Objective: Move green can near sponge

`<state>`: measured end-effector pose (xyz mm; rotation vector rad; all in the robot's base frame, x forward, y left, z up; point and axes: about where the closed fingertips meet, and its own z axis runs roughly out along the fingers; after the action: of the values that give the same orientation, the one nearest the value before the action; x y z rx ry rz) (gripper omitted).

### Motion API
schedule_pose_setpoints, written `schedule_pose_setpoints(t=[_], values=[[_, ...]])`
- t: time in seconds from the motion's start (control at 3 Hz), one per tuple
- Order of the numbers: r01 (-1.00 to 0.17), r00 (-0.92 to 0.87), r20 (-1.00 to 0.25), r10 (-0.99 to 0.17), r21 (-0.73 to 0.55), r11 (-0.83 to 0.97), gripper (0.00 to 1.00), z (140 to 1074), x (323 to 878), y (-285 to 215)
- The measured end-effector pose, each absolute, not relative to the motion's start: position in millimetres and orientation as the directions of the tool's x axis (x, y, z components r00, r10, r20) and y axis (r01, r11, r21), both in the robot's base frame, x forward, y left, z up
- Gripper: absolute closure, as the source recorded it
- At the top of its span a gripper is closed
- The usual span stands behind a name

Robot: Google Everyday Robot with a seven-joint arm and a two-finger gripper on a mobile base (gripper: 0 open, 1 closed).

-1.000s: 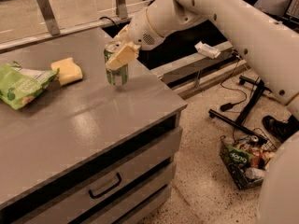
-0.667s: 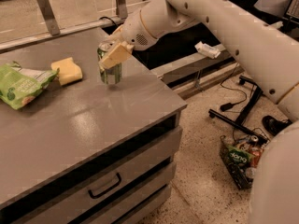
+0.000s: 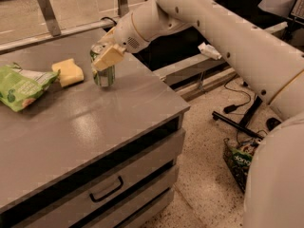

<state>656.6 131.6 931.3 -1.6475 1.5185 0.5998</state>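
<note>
I am gripping the green can with my gripper, the jaws closed around its upper part so that it is not tipping. The can is sitting upright, low over the grey table, just beside the sponge, which is lying between it and the snack bag.

You've got the gripper clamped on the green can, upright just beside the sponge on the counter, opposite the snack bag.
</note>
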Motion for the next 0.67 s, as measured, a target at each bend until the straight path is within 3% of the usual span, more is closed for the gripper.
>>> schedule_pose_setpoints(t=[0.67], values=[[-0.968, 0.209, -0.797, -0.566, -0.25, -0.005, 0.59, 922.2, 655.1, 151.2]])
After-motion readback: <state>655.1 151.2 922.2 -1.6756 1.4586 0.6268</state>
